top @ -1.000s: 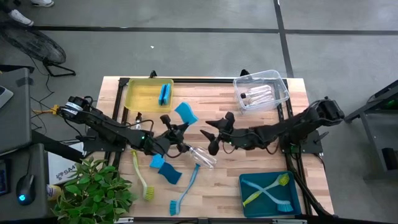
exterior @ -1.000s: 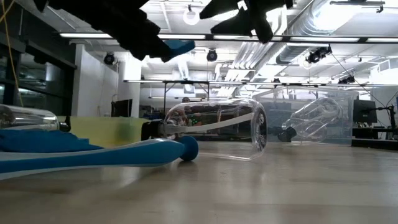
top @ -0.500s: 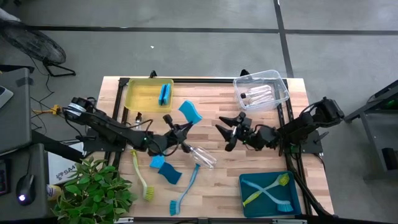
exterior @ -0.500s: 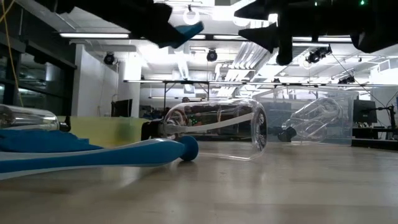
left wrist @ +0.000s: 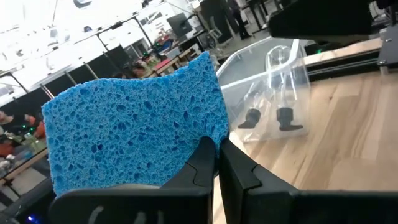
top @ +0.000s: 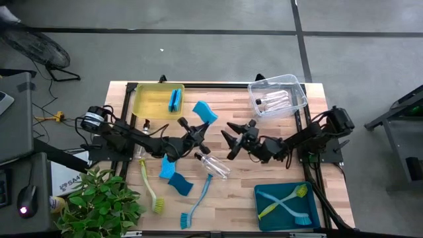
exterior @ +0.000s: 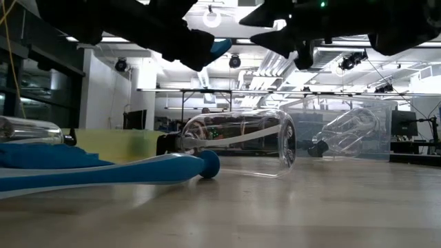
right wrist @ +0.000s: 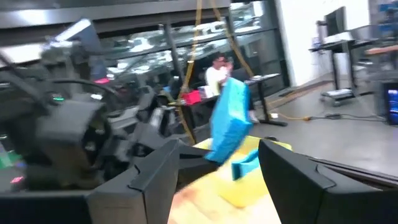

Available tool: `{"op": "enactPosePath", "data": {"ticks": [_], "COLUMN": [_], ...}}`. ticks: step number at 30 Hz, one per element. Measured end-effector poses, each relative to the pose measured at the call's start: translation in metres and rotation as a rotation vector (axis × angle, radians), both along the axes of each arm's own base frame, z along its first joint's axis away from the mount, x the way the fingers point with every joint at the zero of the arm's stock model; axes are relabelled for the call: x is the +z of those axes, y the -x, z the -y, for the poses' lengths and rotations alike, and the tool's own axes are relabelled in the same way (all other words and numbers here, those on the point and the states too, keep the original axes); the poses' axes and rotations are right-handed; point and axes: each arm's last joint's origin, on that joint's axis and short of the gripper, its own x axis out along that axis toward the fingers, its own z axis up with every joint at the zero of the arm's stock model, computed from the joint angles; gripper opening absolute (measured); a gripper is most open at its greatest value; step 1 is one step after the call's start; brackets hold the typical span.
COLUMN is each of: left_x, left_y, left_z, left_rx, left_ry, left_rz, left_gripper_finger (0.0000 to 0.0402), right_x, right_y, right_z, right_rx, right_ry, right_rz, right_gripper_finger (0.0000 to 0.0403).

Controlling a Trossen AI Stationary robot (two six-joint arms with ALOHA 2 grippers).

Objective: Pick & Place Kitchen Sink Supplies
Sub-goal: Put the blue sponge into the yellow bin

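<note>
Porous blue rectangular sponge (left wrist: 134,124)

wooden table (top: 231,192) | on it: yellow bin (top: 153,102), clear bin (top: 301,99), teal bin (top: 264,208), bottle (top: 213,164), brushes (top: 151,188), sponges (top: 177,182)

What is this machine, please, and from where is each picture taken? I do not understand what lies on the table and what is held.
These are two dark robot arms at a wooden table. One picture looks straight down, one looks level from the tabletop, and two come from cameras on the wrists.

The left gripper is shut on a blue sponge, lifted above the table; the left wrist view shows it close. The right gripper faces it, open and empty.

On the table lie a clear bottle, two more sponges and two dish brushes. A yellow bin holds a sponge, a clear bin bottles, a teal bin brushes.
</note>
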Motion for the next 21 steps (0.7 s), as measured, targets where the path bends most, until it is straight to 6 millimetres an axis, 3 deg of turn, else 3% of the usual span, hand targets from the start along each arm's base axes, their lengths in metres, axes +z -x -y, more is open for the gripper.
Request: {"op": "enactPosePath", "data": {"ticks": [13,21], "left_x": [-0.001,-0.001], "left_y": [0.0,0.0], "left_z": [0.0,0.0], "left_rx": [-0.012,-0.012], "left_ry": [0.0,0.0], "left_rz": [-0.003,-0.006], "left_gripper_finger": [0.0,0.0], "right_x": [-0.005,-0.005], "right_y": [-0.009,-0.01], "right_z": [0.029,0.037], "right_rx": [0.078,0.112], "right_ry": [-0.088,-0.1], "right_rz": [0.035,0.049], "right_gripper_finger": [0.0213,0.0213]}}
